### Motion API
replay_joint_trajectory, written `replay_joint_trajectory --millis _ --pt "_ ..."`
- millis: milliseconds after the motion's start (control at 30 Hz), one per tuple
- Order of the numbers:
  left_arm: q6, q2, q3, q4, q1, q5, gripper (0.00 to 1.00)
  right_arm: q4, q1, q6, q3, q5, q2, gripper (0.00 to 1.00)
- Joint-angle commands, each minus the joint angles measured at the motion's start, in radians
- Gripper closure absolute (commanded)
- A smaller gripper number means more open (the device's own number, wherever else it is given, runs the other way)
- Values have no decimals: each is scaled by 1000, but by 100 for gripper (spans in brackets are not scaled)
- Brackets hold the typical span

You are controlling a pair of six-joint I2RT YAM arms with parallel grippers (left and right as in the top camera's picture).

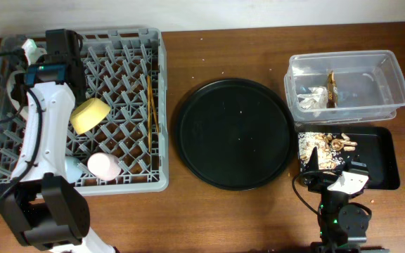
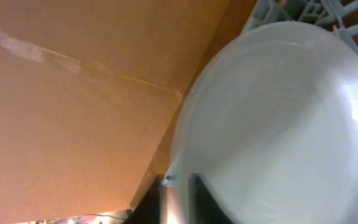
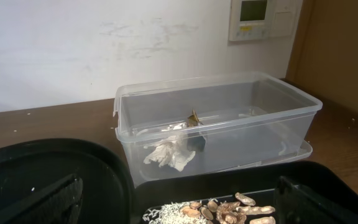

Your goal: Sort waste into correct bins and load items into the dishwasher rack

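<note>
The waste side looks finished. To the right of the round black tray (image 1: 232,133), the clear tub (image 1: 392,77) holds the crumpled tissue (image 3: 166,154) and the brown wrapper (image 1: 332,86). The shallow black tray (image 1: 382,165), also to the right of the round tray and nearer the robot than the tub, holds the food scraps (image 3: 235,210). Nothing shows on the round tray itself.

To the left of the round tray, the dishwasher rack (image 1: 157,49) already has the yellow bowl (image 1: 90,114), the pink cup (image 1: 104,165) and the chopsticks (image 1: 150,112) in it. A pale shape just beside the pink cup, half under the arm, may be the blue cup, but that cannot be told for sure.

The grey plate (image 2: 278,124) seems to be the last item. It fills the left wrist view, tilted, with rack lattice behind it at the far-left corner of the rack. The left gripper (image 2: 178,196) is right at the plate's rim, clamped on it. What is likely left is seating the plate between the pegs and letting go.

The right gripper (image 3: 179,208) hangs over the shallow tray's near edge, its fingers wide apart and holding nothing.
</note>
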Motion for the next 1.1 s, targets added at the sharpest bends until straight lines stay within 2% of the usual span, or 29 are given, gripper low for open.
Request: replay_joint_trajectory --millis 0,100,167,200,267,300,400,433,467,533,567,600,700,867,900,933,967,1067 --pt "27 9 14 6 -2 31 64 -4 -6 7 -9 -2 -8 1" --pt "55 9 14 8 -21 31 63 -4 -6 7 -9 -2 -8 2" --pt "14 4 14 4 -43 37 53 -4 -6 7 -9 -2 -8 2" --pt "-29 -22 14 -10 -36 154 45 -4 -6 7 -9 -2 -6 2" --pt "-130 -71 14 -57 55 409 45 -4 -6 7 -9 -2 -6 2" --pt "-211 -113 14 -131 207 703 45 -4 -6 7 -9 -2 -6 1" --pt "-283 -117 13 -181 529 1078 45 -4 -6 7 -9 -2 -6 2" --pt "-283 -100 13 -179 687 1200 45 -4 -6 7 -9 -2 -6 2" --pt "-282 -78 13 -178 764 1229 45 -4 -6 7 -9 -2 -6 2" --pt "-271 -18 12 -177 819 1230 47 -4 -6 7 -9 -2 -6 2" --pt "-258 28 12 -184 826 1231 56 -4 -6 7 -9 -2 -6 2" --pt "-259 69 12 -194 824 1235 59 -4 -6 7 -9 -2 -6 2" --pt "-259 124 12 -172 818 1235 58 -4 -6 7 -9 -2 -6 2" --pt "-220 161 12 -121 785 1287 70 -4 -6 7 -9 -2 -6 2" --pt "-216 161 12 -117 769 1286 76 -4 -6 7 -9 -2 -6 2" --pt "-187 161 12 -118 746 1284 95 -4 -6 7 -9 -2 -6 2" --pt "-179 160 12 -121 736 1279 100 -4 -6 7 -9 -2 -6 2" --pt "-148 100 57 -174 724 1279 100 -4 -6 7 -9 -2 -6 2"
